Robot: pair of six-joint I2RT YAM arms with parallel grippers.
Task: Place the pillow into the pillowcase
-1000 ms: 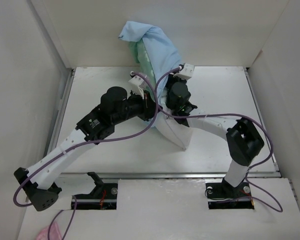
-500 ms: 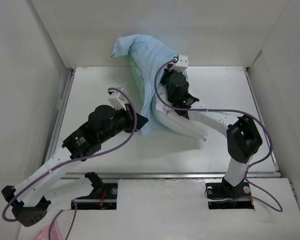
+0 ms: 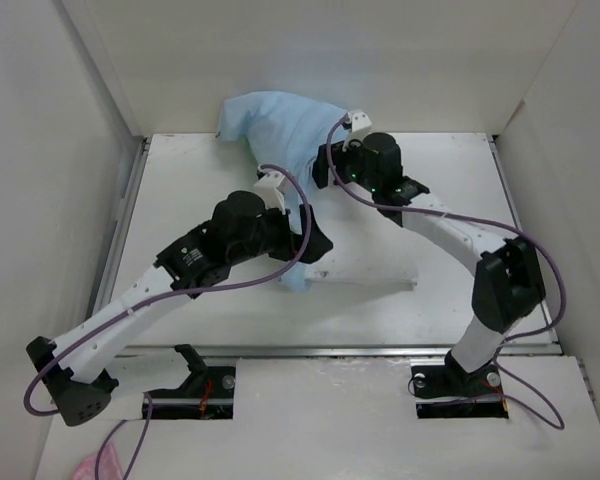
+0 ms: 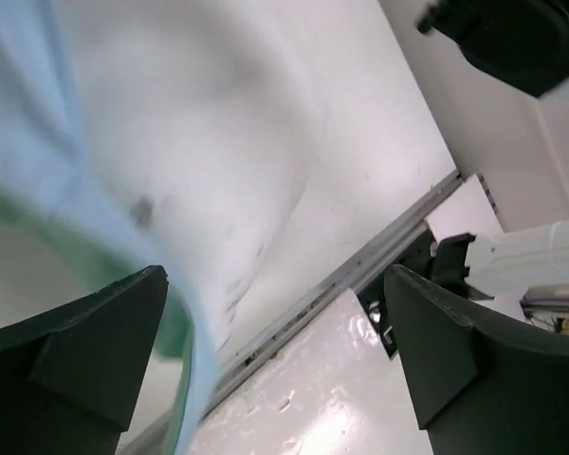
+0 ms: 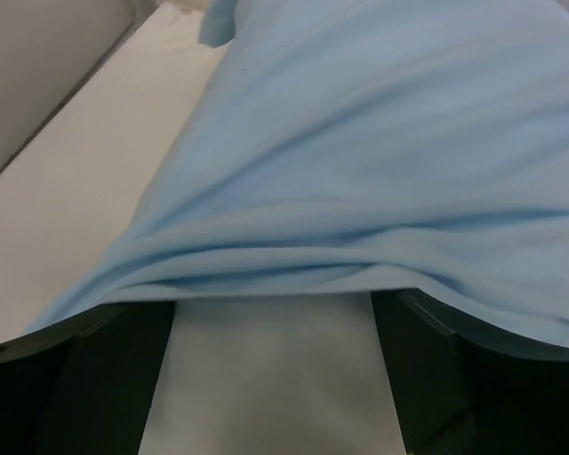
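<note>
Two arms reach from the near edge of the desk (image 3: 180,190) toward its middle, and both meet the same bundle of cloth there. The nearer one is the left end effector (image 3: 302,235). It sits at the low front edge of the pillowcase (image 3: 280,120), where the white pillow (image 3: 375,268) comes out of the light blue fabric.

Its wrist view shows what the overhead view hides under the black wrist. The two dark fingers (image 4: 85,351) are spread wide and released, with nothing pinched. The pillow fills the space beyond them. The blue hem, with its green inner face, runs down close to one finger, but I cannot tell if it touches. This view also shows the metal rail (image 4: 360,270) at the front of the desk.

The pillow lies on the desk with one bare end pointing to the right front. The rest of it is under the pillowcase, which rises as a rumpled hump toward the back wall (image 3: 380,60).

Farther back, the right end effector (image 3: 325,165) is at the right side of this hump. In its wrist view the fingers (image 5: 76,379) are also wide apart and released. Blue fabric is draped across above them, and the white pillow shows under the hem between them.

Purple cables (image 3: 260,275) loop over both arms.
</note>
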